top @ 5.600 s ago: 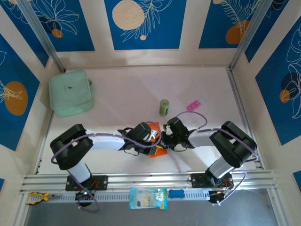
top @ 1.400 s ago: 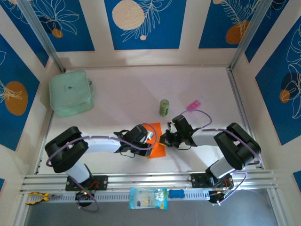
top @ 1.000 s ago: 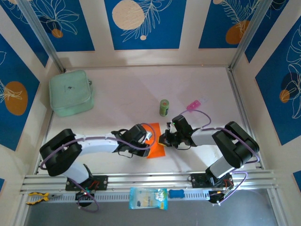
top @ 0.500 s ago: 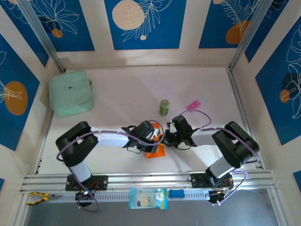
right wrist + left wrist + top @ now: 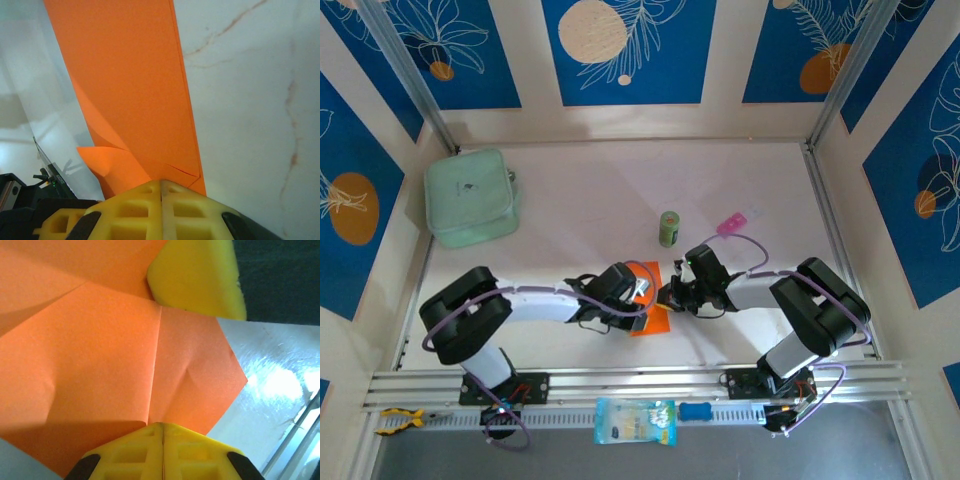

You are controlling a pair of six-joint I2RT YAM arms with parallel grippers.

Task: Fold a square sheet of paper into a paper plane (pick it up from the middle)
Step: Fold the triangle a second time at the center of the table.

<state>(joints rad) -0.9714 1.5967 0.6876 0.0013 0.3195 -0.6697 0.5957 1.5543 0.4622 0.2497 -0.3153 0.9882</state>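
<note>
**A:** Where is the paper?

**B:** The thin, bright orange square sheet of paper [image 5: 653, 320] lies creased on the pale table [image 5: 590, 190], near the middle of its near edge. From above, the grippers cover only part of it. A long strip shows between them, from its far end to its near end.

**A:** And the fingers?

**B:** The left gripper [image 5: 162, 429] has its yellow fingers pressed together with a hairline seam between them. A crease in the sheet runs straight to that seam. The right gripper [image 5: 161, 186] is closed the same way, and a long orange strip reaches its tips. I can't tell whether either one nips the paper or only bears down on it, because the tips hide the contact.

**A:** Anything else unclear?

**B:** In the left wrist view a yellow block [image 5: 197, 275] touches the sheet's far edge. It is cut off by the frame, so I can't tell what it belongs to. The fold layers are also hard to read.

**A:** What else is on the table?

**B:** A rounded mint-green pouch [image 5: 470, 198] sits by the far left corner. A small green cylindrical can [image 5: 668, 229] and a small pink packet [image 5: 737, 220] stand farther back than the grippers, apart from the paper.
</note>
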